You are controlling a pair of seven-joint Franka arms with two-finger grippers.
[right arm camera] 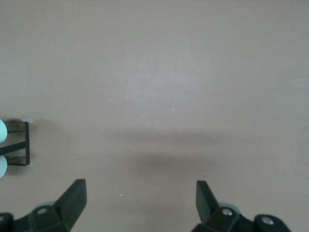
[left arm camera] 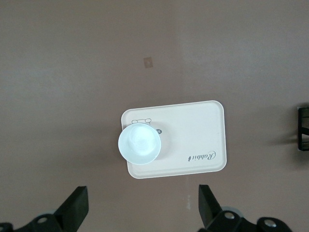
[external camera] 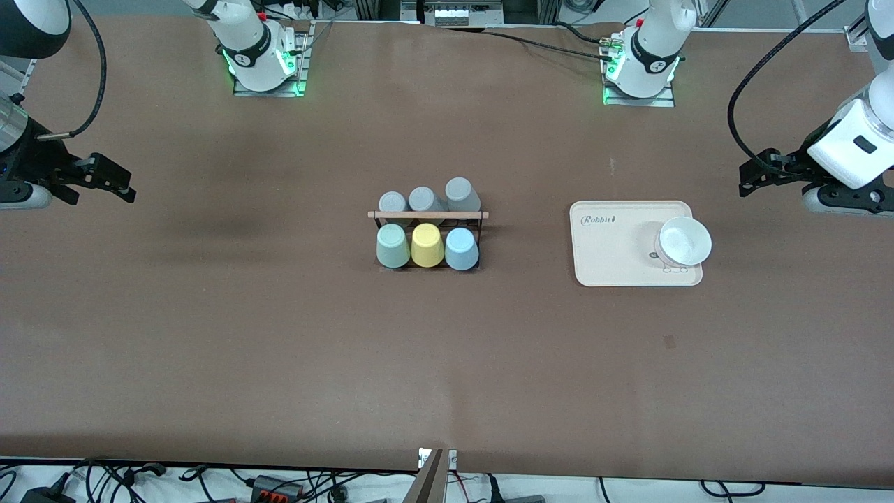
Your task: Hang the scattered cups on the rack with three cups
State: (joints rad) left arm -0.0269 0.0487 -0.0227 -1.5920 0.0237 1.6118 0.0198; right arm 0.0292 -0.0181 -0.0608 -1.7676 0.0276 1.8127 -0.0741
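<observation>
Seen from the front camera, the rack [external camera: 427,237] stands mid-table with six tumblers on it: three grey cups [external camera: 423,199] in the row farther from the camera, and in the nearer row the sage green cup [external camera: 392,246], a yellow cup [external camera: 427,246] and the light blue cup [external camera: 462,249], side by side and touching. Its wooden rod [external camera: 427,215] crosses between the two rows. The pegs are hidden under the cups. Toward the left arm's end lies a cream tray [external camera: 614,262] with a white bowl [external camera: 684,242] near one corner, overhanging the tray's edge slightly. Wide bare table lies around both. The right gripper [external camera: 105,183] hangs over bare table at the right arm's end, partly cut off by the frame edge; the left gripper [external camera: 761,176] hangs over the left arm's end, above the table near the tray.

From the left wrist, the left gripper [left arm camera: 142,212] shows its fingers spread wide with nothing between them, above the tray [left arm camera: 198,140] and bowl [left arm camera: 139,143]; the rack [left arm camera: 303,128] is only a black sliver at the frame's edge.

From the right wrist, the right gripper [right arm camera: 140,205] is likewise spread wide and empty over bare table. Only the rack's end [right arm camera: 21,144] and slivers of two cups show, cut off.
</observation>
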